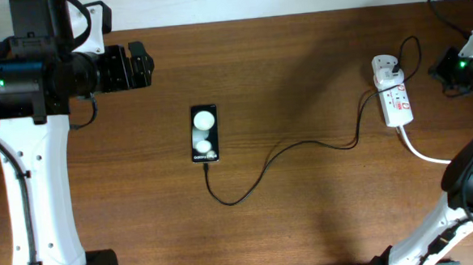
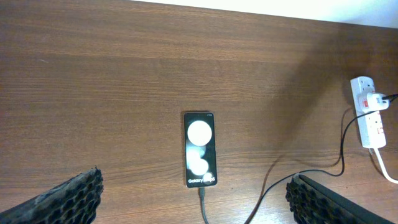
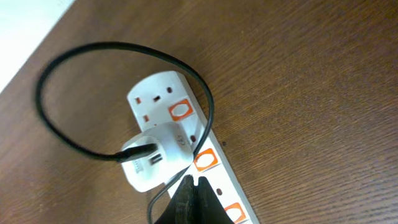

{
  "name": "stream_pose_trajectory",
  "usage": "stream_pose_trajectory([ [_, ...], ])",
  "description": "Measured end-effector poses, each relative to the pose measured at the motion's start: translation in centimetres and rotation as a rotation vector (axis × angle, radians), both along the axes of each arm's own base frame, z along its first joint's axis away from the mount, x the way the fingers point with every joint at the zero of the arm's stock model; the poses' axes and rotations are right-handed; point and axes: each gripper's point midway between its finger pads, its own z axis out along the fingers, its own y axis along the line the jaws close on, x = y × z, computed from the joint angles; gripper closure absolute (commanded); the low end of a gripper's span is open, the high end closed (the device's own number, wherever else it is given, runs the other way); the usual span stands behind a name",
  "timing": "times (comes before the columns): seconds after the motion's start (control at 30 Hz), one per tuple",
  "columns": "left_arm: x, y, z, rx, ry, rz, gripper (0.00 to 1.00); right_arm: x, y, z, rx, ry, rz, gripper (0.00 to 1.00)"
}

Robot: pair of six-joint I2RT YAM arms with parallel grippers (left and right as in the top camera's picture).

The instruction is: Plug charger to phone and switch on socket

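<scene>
The black phone (image 1: 205, 134) lies flat in the middle of the table, with its "Galaxy" lettering at the near end. It also shows in the left wrist view (image 2: 200, 149). The thin black charger cable (image 1: 302, 145) runs from the phone's near end, where its connector tip (image 2: 202, 191) sits against the phone, across to the white plug head (image 3: 155, 158). The plug head is seated in the white socket strip (image 1: 394, 98) (image 3: 214, 168). My left gripper (image 1: 145, 64) (image 2: 194, 186) is open, high and back from the phone. My right gripper (image 1: 437, 67) (image 3: 193, 186) is shut and empty, its tips well above the table, to the right of the strip.
The strip's thick white cord (image 1: 420, 151) runs toward the near right. Orange-red switches (image 3: 204, 160) line the strip. My right arm's black cables (image 1: 448, 0) loop at the far right corner. The table's far edge (image 2: 261, 12) borders a white surface.
</scene>
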Motion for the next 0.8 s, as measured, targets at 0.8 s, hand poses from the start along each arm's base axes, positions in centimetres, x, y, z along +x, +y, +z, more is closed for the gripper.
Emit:
stream_pose_trajectory([
  [0.8,0.0,0.0,0.0,0.0,0.0,0.0,0.01,2.1,1.8,-6.5,0.095,0.023,0.06,0.96],
])
